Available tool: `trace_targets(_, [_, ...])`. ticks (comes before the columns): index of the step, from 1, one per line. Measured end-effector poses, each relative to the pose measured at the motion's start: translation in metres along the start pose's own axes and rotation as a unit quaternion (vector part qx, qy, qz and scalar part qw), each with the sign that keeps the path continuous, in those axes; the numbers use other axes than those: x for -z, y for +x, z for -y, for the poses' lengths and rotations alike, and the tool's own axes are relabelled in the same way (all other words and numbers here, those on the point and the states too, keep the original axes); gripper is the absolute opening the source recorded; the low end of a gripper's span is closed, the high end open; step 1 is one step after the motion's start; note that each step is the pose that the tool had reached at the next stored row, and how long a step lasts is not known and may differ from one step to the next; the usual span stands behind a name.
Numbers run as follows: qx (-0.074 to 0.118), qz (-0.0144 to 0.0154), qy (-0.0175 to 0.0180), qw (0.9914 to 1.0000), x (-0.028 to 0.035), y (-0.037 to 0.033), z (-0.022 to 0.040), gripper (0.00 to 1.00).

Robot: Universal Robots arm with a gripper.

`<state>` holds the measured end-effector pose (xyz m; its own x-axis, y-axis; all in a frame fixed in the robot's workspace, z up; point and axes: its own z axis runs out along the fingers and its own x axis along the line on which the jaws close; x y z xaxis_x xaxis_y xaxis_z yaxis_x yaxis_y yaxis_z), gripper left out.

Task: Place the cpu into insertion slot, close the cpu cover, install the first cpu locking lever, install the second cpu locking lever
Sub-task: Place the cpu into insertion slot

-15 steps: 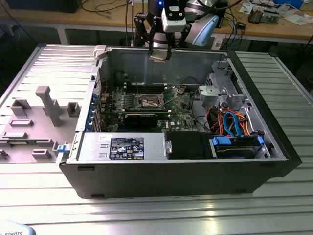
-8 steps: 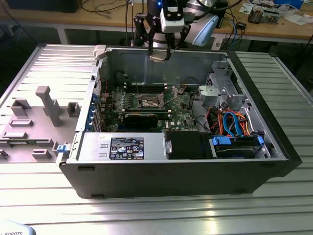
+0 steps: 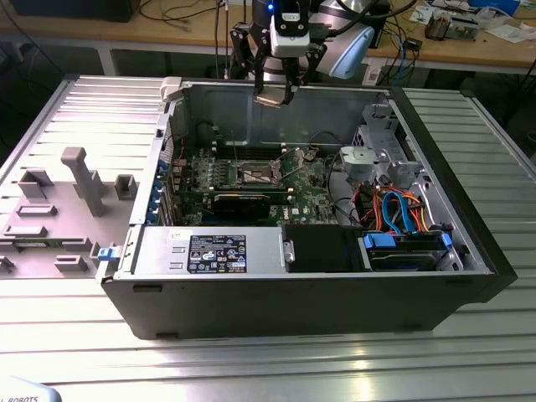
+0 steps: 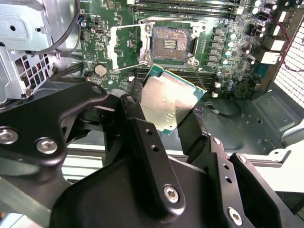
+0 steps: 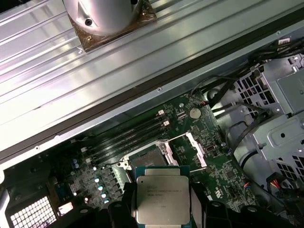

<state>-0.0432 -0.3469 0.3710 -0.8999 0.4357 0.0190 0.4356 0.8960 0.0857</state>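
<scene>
**Chip held in the pincer above the open socket**

The pincer (image 3: 275, 95) is closed on the chip (image 4: 171, 102), which is clamped by two opposite edges. In both wrist views the chip's grey metal top is turned toward the wrist. The grip at the edges is judged to keep the underside free and facing the board (image 3: 311, 191).

In the exterior view the chip is carried high just inside the far wall of the open case (image 3: 293, 303), which lies on its side on the ribbed metal counter (image 3: 251, 368). No part of the board is touched by chip or pincer.

The socket (image 4: 171, 43) lies well below the chip, on the green board inside the case. In the second wrist view it shows just past the chip's far edge, so the chip is judged to be lined up only roughly.

The cover (image 4: 124, 45) is swung open beside the socket. The brownish contact field is thereby left bare, presumably so that the chip can be received. Nothing is seated in the socket yet.
</scene>
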Motion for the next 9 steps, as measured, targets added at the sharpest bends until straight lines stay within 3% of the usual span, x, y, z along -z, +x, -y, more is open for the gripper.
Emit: trace_targets(9, [-0.002,0.0002,0.0000,1.00000,0.0000,0.0000,0.0000,0.54])
